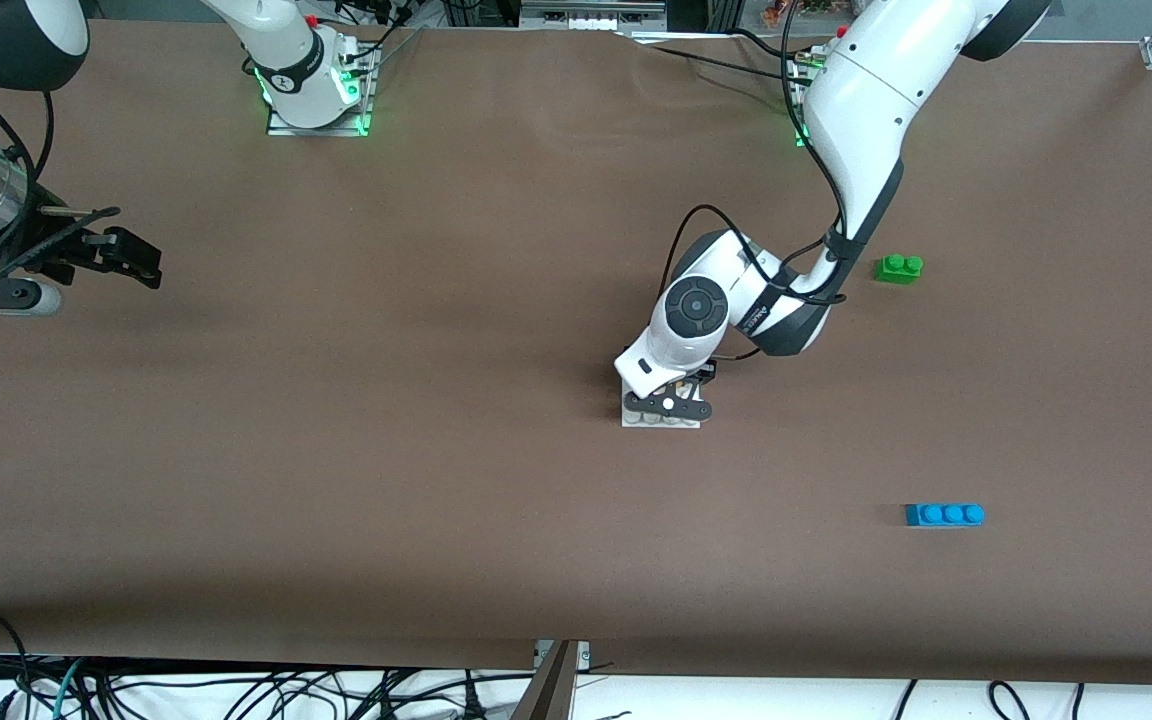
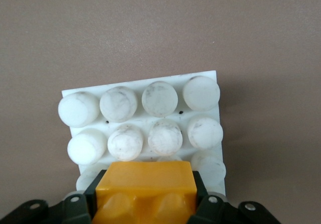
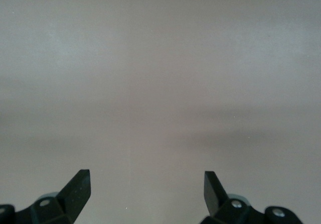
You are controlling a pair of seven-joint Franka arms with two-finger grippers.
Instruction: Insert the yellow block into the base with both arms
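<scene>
A: Where is the left tool (image 1: 673, 403) right now?

B: Just right of the front frame's centre, low over the base (image 1: 660, 418). In the left wrist view the left tool (image 2: 145, 206) is clenched on the yellow block (image 2: 146, 190) — black fingers (image 2: 79, 206) press on either flank of it.

A: And the block against the plate?

B: The yellow block sits at the bottom centre of the left wrist frame, over the base's row of studs closest to the tool. The base (image 2: 215, 81), white with round studs, fills the middle of that frame. Whether the block is pressed fully down or only resting on the studs — I cannot tell; that edge is cut off.

A: The right tool?

B: The right tool (image 1: 126, 255) waits at the left edge of the front frame, in its upper part, over bare bench (image 1: 386, 480). In the right wrist view the right tool (image 3: 146, 194) is spread wide, grasping nothing; only brown bench shows between its tips.

A: Anything else lying about?

B: A green brick (image 1: 898, 268) on the bench, right of the left arm's wrist in the front frame, and a blue brick (image 1: 944, 515) in the lower right.
</scene>
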